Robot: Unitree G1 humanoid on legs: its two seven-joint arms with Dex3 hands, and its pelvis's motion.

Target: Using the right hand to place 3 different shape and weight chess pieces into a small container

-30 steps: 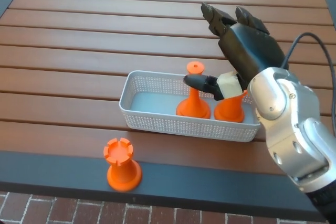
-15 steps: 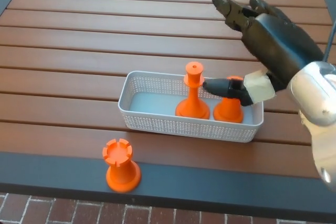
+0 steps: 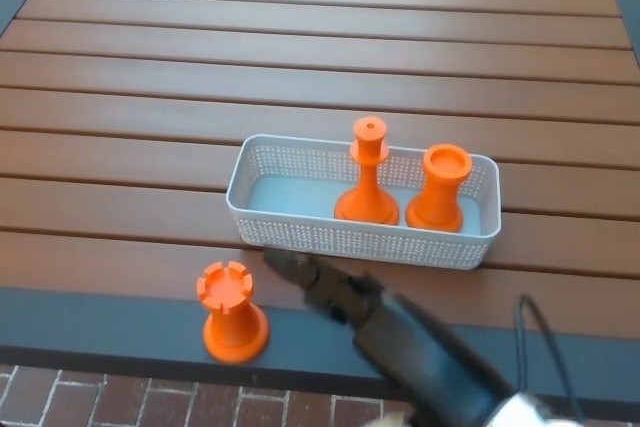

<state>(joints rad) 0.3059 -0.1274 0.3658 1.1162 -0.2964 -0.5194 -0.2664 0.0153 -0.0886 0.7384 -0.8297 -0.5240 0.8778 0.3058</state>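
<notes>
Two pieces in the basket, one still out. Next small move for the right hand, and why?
Probably ease the right hand left toward the orange castle-topped chess piece and open around its narrow stem. That piece stands upright alone near the table's front edge, outside the white perforated plastic basket, which already holds two orange pieces upright. The hand is motion-blurred just right of it, so its finger state is unclear.

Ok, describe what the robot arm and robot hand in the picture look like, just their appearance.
Only one arm shows, entering from the lower right and motion-blurred. The robot hand is black, with thick, blocky fingers. Behind it runs a dark grey-black casing, ending in a pale silver part at the bottom edge. A thin black cable loops beside it. No markings are legible.
</notes>
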